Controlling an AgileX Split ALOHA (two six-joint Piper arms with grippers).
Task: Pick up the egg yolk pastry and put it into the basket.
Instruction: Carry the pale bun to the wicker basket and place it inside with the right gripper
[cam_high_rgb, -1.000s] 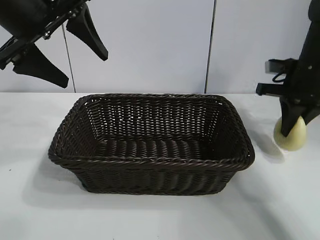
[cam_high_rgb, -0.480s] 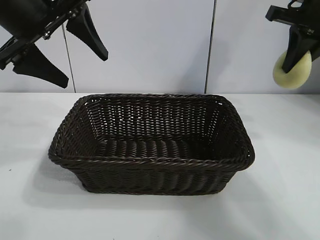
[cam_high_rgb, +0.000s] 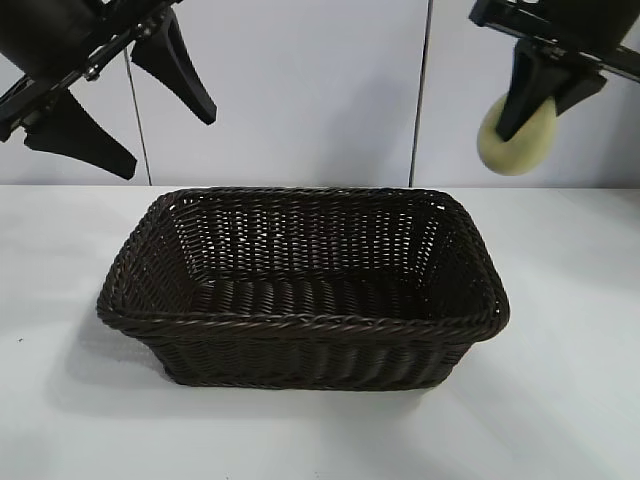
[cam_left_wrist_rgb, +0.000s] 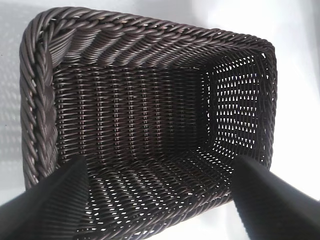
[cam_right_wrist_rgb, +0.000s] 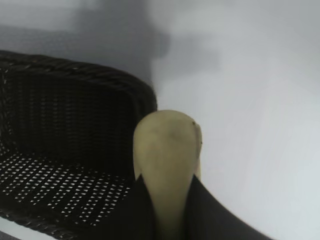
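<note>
— Pastry first: where, and why up there?
— Egg yolk pastry (cam_high_rgb: 517, 135) hangs in the air, pinched between the jaws of the right gripper (cam_high_rgb: 535, 100), above and just beyond the right end of the basket (cam_high_rgb: 300, 325). Probably raised that high to clear the braided rim before going over the hollow. Not yet above the inside, by the exterior view.
— And the basket?
— Sits flat on the white table (cam_high_rgb: 560, 400), open side up, nothing in it. Wide mouth, so an easy target for so small a bun.
— Left side?
— Left gripper (cam_high_rgb: 120, 95) parked high over the basket's left end, jaws well apart, holding nothing. Likely kept clear of the drop.
— Anything a wrist view adds?
— Right wrist view shows the grip itself: dark fingers (cam_right_wrist_rgb: 125, 210) squeezing the pastry from both sides, basket corner close by. Left wrist view looks straight down onto the bare woven floor, partly hidden by the near wall from outside.
</note>
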